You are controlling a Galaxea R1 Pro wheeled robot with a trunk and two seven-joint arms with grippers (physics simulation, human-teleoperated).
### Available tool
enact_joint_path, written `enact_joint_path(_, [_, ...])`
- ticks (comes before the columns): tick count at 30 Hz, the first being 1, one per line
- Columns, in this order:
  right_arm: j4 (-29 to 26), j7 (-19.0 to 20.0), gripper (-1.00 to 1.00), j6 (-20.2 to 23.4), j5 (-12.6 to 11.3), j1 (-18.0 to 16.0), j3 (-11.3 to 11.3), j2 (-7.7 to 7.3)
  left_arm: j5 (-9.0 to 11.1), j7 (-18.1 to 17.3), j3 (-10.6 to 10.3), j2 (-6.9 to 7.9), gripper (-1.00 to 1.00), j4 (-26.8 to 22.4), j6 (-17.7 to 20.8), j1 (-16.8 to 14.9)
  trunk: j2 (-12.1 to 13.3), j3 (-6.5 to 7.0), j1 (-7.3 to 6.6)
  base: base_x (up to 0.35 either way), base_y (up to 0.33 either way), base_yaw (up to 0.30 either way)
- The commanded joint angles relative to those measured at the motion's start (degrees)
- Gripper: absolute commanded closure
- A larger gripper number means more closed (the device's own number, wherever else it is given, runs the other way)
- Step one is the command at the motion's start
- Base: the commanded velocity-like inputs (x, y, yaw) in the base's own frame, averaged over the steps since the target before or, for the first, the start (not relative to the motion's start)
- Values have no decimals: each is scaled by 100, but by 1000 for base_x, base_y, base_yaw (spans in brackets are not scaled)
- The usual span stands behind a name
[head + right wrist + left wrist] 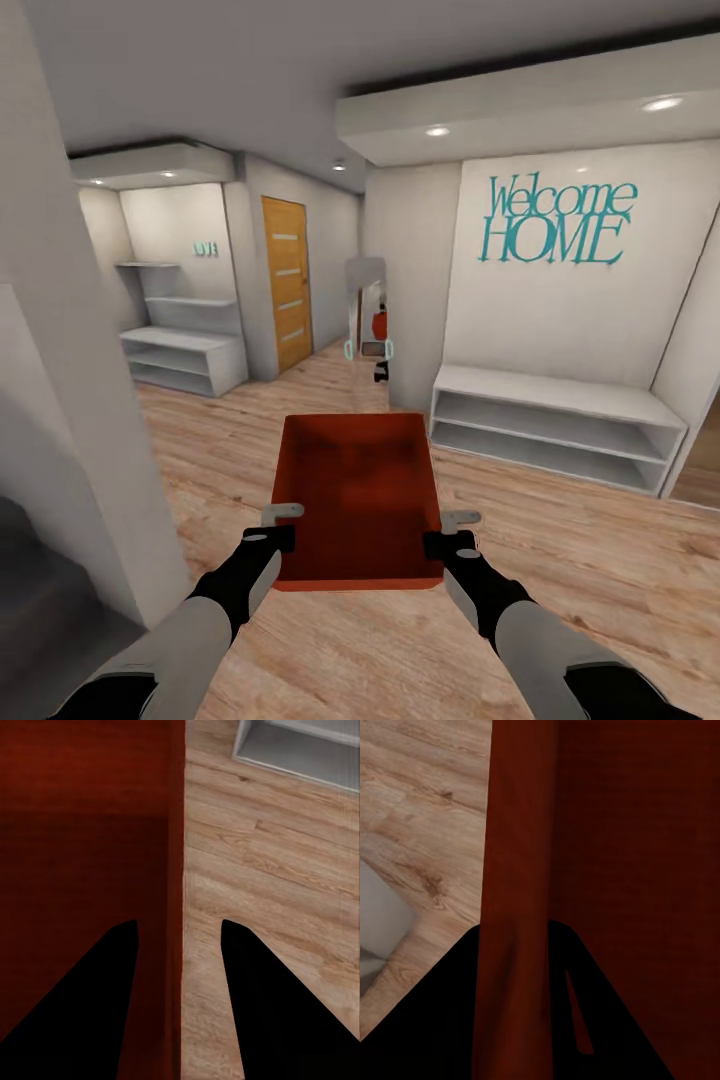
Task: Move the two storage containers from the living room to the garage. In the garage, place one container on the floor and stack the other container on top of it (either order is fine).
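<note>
An orange-red storage container [360, 495] is held out in front of the robot, above a light wood-plank floor [560, 560], in what appears to be a hallway. Its left side wall is gripped by the left gripper [283, 527], whose dark fingers [442, 1020] are seen straddling the wall [514, 907] in the left wrist view, one inside and one outside. The right side wall is not gripped but stands between the open fingers of the right gripper [447, 534]; in the right wrist view the rim [176, 870] runs between the two fingers [277, 1005]. Beyond the container, a low white shelf unit [555, 425] is set against a wall bearing teal "Welcome HOME" lettering [556, 222]. A wooden door [286, 283] and further white shelves [185, 345] are seen at the far left.
</note>
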Motion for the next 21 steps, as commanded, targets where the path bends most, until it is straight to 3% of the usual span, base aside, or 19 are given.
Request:
enact_joint_path(1, [14,14,100,12,-68,1,-32,35,-40,-14,33,-11,100,-24,-263,0,-4,-3,5,322,0,258])
enact_joint_path(7, [14,14,100,12,-71,3,-32,26,-38,-14,33,-11,100,-25,-263,1,-4,-3,5,322,0,154])
enact_joint_path(21, [14,6,100,12,-68,4,-32,38,-38,-14,33,-11,100,-25,-263,-1,-4,-3,5,322,0,7])
